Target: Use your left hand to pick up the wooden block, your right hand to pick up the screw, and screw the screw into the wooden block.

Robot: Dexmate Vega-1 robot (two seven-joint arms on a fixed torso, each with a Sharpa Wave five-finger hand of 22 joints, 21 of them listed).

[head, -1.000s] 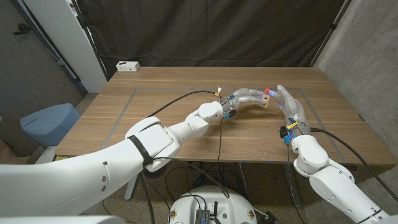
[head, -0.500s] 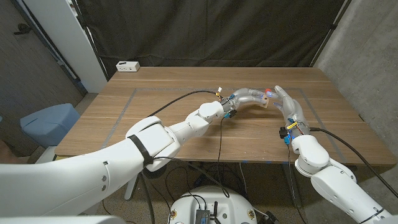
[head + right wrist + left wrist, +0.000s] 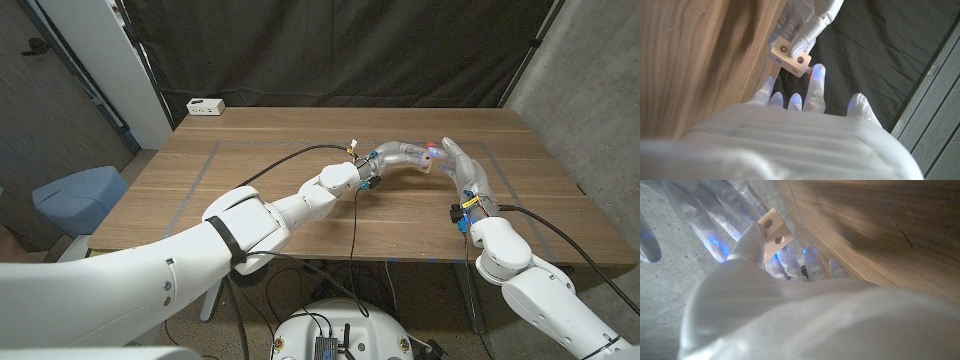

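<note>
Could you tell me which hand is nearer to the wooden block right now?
Left. The left hand grips the wooden block in its fingers, while the right hand has its fingertips close beside the block.

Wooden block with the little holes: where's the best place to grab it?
Grab the small pale wooden block by its plain sides, from behind. It has round holes in more than one face, and the left hand holding it presses its thumb on one of these faces, between the holes.
</note>
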